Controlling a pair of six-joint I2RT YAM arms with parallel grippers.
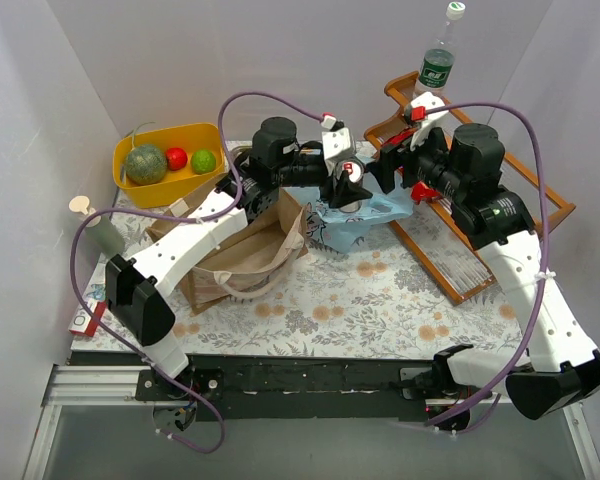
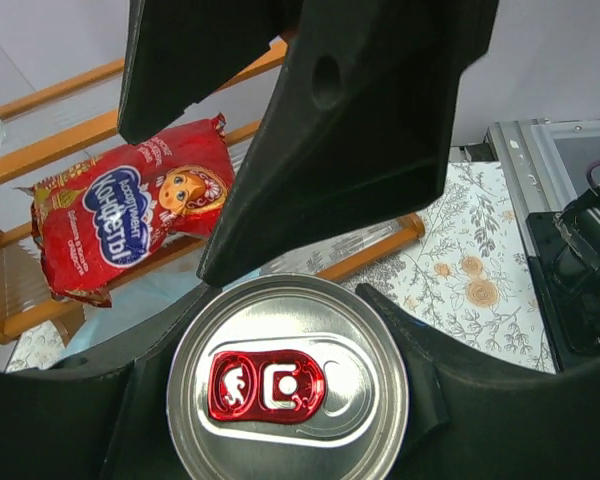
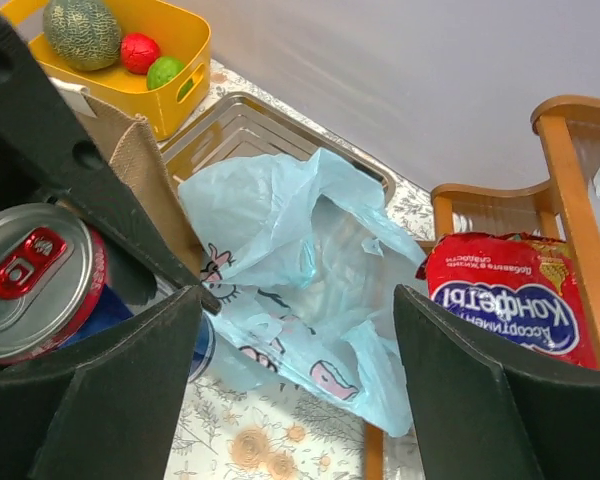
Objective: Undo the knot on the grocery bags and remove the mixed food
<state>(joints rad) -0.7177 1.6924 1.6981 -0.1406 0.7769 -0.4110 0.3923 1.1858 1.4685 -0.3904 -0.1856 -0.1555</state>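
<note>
My left gripper (image 2: 285,392) is shut on a silver-topped can (image 2: 288,378) with a red pull tab, held high above the crinkly light blue plastic bag (image 1: 352,225) in mid table. The can (image 3: 35,275) also shows at the left of the right wrist view. My right gripper (image 3: 295,335) stands open over the blue bag (image 3: 300,290), which lies loose and slack, with nothing between the fingers. A red snack packet (image 3: 510,300) lies on the wooden tray (image 3: 565,150) just right of the bag. The brown paper bag (image 1: 248,250) lies left of the blue one.
A yellow tub (image 1: 212,135) at the back left holds a green netted melon (image 1: 145,163), a red ball and a green ball. A clear green-labelled bottle (image 1: 438,62) stands at the back of the wooden tray (image 1: 540,205). A pump bottle (image 1: 98,228) stands at the left edge. A metal tray (image 3: 242,118) lies behind the bag.
</note>
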